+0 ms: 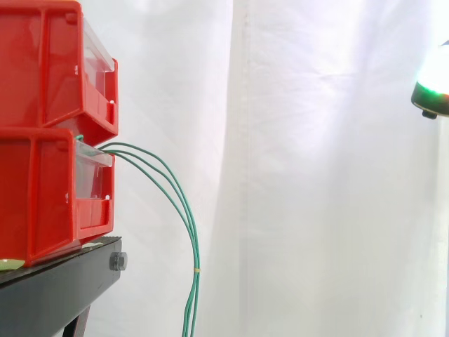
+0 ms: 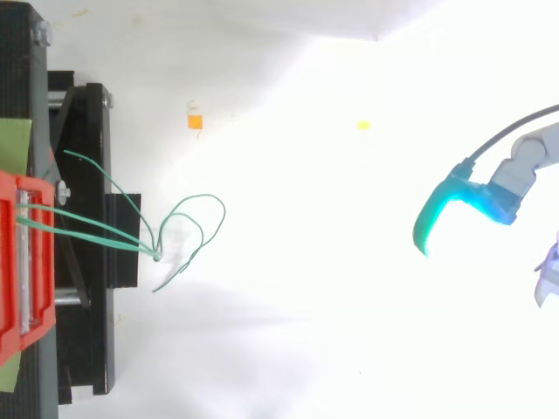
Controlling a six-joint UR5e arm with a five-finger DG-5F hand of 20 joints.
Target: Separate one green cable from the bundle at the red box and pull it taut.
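Fingers [image 2: 445, 214] of the hand [image 2: 511, 179] are spread, relaxed and grip nothing; one glowing pad also enters at the side view's right edge [image 1: 433, 88].

Cable position: the green cables [image 1: 168, 186] leave the front of the lower red box [image 1: 42, 196], arc downward together and hang slack. A small yellowish tie [image 1: 197, 269] binds them low on the run. From above, the cables [image 2: 87, 229] run out from the red box [image 2: 10, 262] and end in loose loops.

Surroundings: a second red box [image 1: 42, 63] is stacked on the lower one. Both stand on a black surface [image 1: 56, 281] before a white curtain [image 1: 316, 175].

Task status: no step appears complete. The hand is well apart from the bundle, no cable is separated, and none is taut. Left to do, as judged from this layout: approach the bundle, isolate one cable, pinch it, and draw it away from the box until it is straight.
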